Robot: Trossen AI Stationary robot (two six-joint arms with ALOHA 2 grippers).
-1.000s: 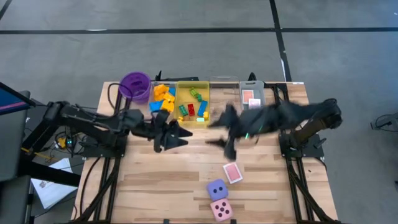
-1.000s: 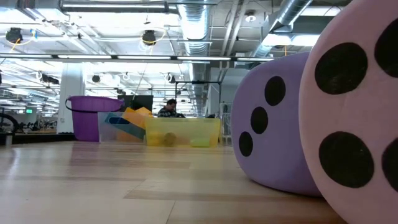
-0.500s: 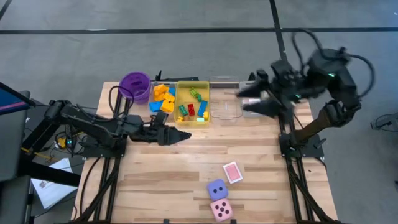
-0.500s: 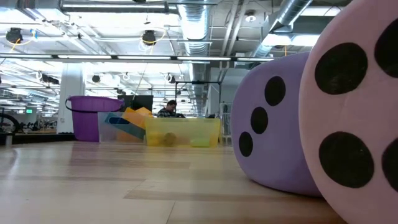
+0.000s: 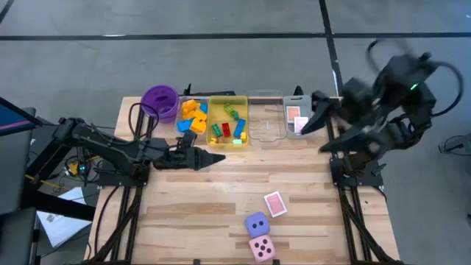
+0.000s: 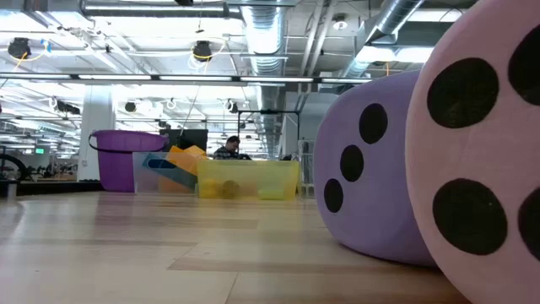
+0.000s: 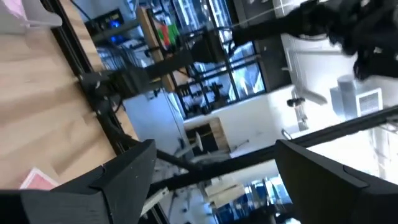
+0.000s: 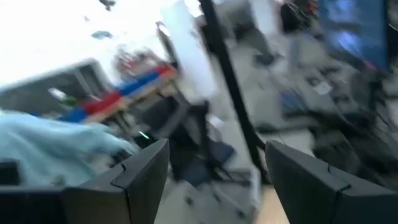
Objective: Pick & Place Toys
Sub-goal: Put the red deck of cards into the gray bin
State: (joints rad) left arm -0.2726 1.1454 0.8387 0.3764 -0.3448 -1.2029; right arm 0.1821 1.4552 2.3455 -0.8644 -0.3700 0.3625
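The wooden slatted table (image 5: pixel 184 213) is holding toys that are waiting to be put away. A thin pink-backed playing card (image 5: pixel 274 204) is lying flat on the wood near the front. Just beside it, closer to the front edge, a soft purple die with dark dots (image 5: pixel 256 224) is sitting next to a soft pink die with dark dots (image 5: pixel 261 248). The two dice are touching or almost touching. In the low view they are filling the right side, the purple die (image 6: pixel 371 169) behind the pink die (image 6: pixel 481 160).

At the back, a yellow see-through plastic tray (image 5: pixel 227 103) is holding small bright plastic bricks (image 5: pixel 225 129).

The left gripper (image 5: pixel 219 157) is held level well above the middle of the table, and its fingers are spread apart with nothing between them. The right gripper (image 5: pixel 324 124) is lifted up near the back right corner. Its fingers are also apart and are holding nothing.

The dice are probably light and squishy, so squeezing two flat sides across the middle should work well. The card is probably harder. It is thin, flat and slippery, so a finger may need to catch under one edge first.
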